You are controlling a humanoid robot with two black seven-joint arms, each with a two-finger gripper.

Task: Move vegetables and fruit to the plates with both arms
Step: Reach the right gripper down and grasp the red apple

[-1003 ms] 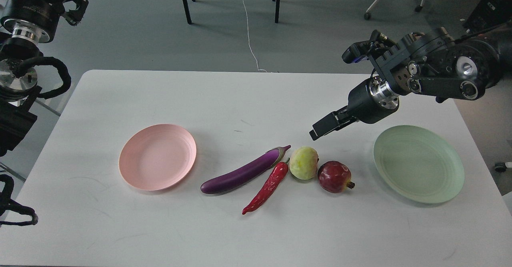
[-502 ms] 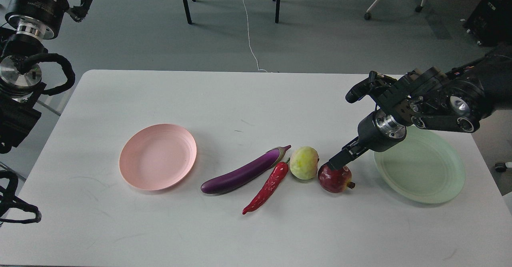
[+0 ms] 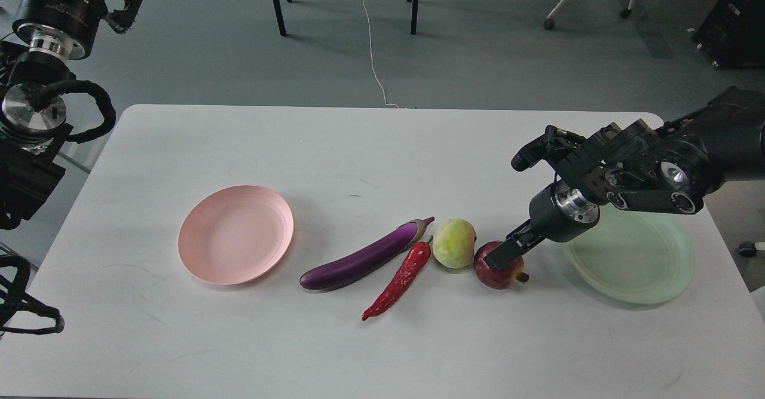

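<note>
The purple eggplant [image 3: 363, 257], the red chili pepper [image 3: 399, 280], the yellow-green fruit [image 3: 454, 243] and the dark red pomegranate [image 3: 501, 270] lie in a row at the middle of the white table [image 3: 382, 148]. The pink plate [image 3: 235, 234] sits left of them and the mint green plate [image 3: 639, 261] right of them; both are empty. My right gripper [image 3: 503, 254] is down on top of the pomegranate, with one dark finger showing across it and the other hidden. My left gripper [image 3: 122, 2] is raised beyond the table's far left corner, dark and holding nothing I can see.
My right arm's wrist and forearm [image 3: 633, 175] hang over the far edge of the green plate. Chair and table legs [image 3: 276, 2] and a white cable [image 3: 370, 40] are on the floor beyond the table.
My right gripper has come down and to the right from above the table onto the pomegranate. The left arm has shifted slightly. The produce has stayed put.
</note>
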